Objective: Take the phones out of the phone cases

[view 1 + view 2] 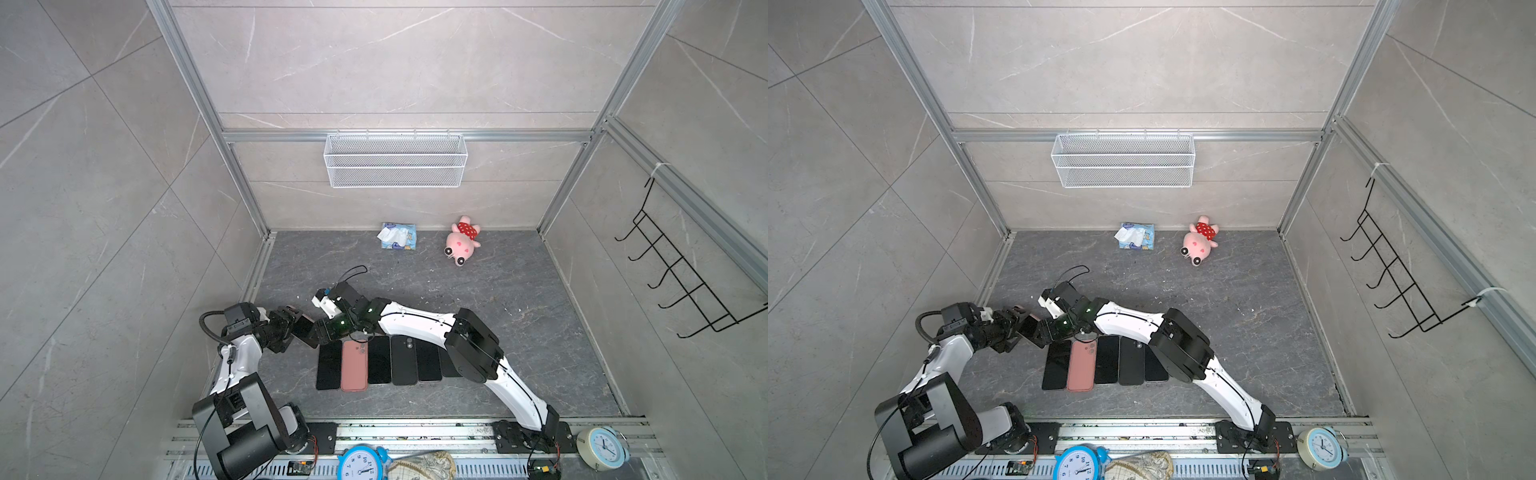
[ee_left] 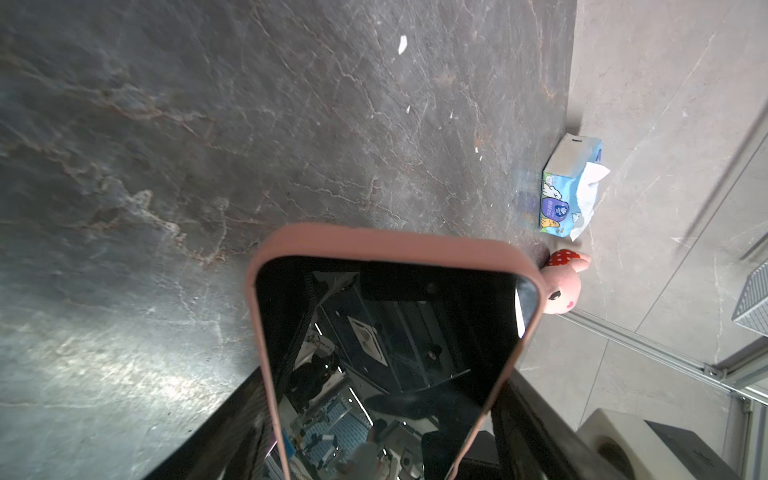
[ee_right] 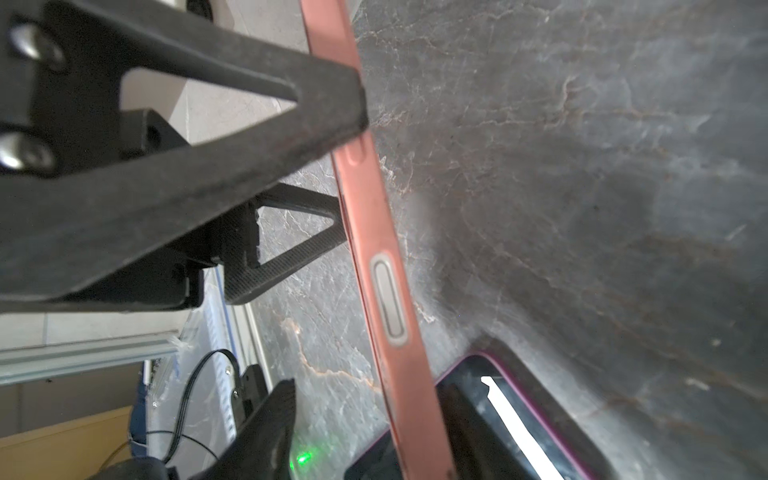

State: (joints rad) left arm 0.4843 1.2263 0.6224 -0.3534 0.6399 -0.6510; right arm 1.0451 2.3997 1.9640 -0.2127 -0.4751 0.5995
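The phone (image 2: 395, 332), screen toward the left wrist camera, sits in a pink phone case (image 2: 374, 241) and is held tilted above the dark table. My left gripper (image 2: 382, 436) is shut across the case's near end, with its fingers (image 2: 224, 424) on both long edges. In both top views the cased phone (image 1: 305, 328) (image 1: 1030, 328) hangs between my left gripper (image 1: 296, 327) and my right gripper (image 1: 323, 331). My right gripper is open at the case's far end. One right fingertip (image 3: 270, 424) stands apart from the case's side edge (image 3: 386, 291); the other is hidden.
A row of several phones (image 1: 379, 359), one in a pink case (image 1: 354, 365), lies just under the right forearm. A tissue pack (image 1: 398, 236) and a pink plush toy (image 1: 462, 241) lie at the back wall. A wire basket (image 1: 395, 160) hangs above. Two clocks (image 1: 360, 463) stand at the front rail.
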